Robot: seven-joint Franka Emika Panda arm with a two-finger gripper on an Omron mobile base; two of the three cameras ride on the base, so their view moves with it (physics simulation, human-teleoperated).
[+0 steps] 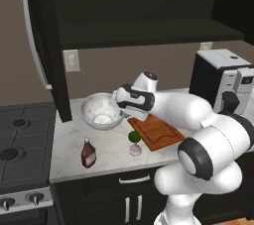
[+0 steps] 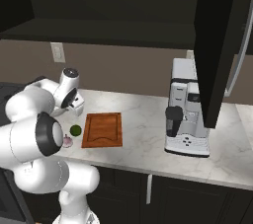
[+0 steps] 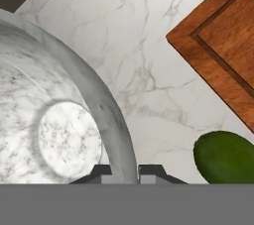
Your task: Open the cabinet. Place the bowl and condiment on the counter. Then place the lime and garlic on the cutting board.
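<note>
Marble counter (image 1: 106,142) under black wall cabinets is the setting, white with grey veins, gas stove (image 1: 22,144) off to one side. So the gripper (image 3: 124,172) sits right at the rim of the bowl (image 1: 101,111), and in the hand view its two dark tips sit either side of the bowl's grey-marbled wall with hardly any gap between them, so it's pinched shut on that rim. From the left base view the hand comes in over the bowl's side nearest the cutting board (image 1: 156,131).

That bowl rests on the counter, just beside the board's corner. Lime (image 1: 134,136) is on the marble right off the board's near edge, not on the wood, and the garlic (image 1: 135,149) sits just in front of it, close enough that I can't tell if they're touching. Board itself is bare. Condiment bottle (image 1: 88,152) stands upright on the counter closer to the front edge, between the stove and the lime, apart from both.

Cabinet (image 1: 47,45) door is swung open, long silver bar handle facing out; the right base view shows another open door (image 2: 220,45) hanging in front of the coffee machine (image 2: 188,109), which sits well past the board.
</note>
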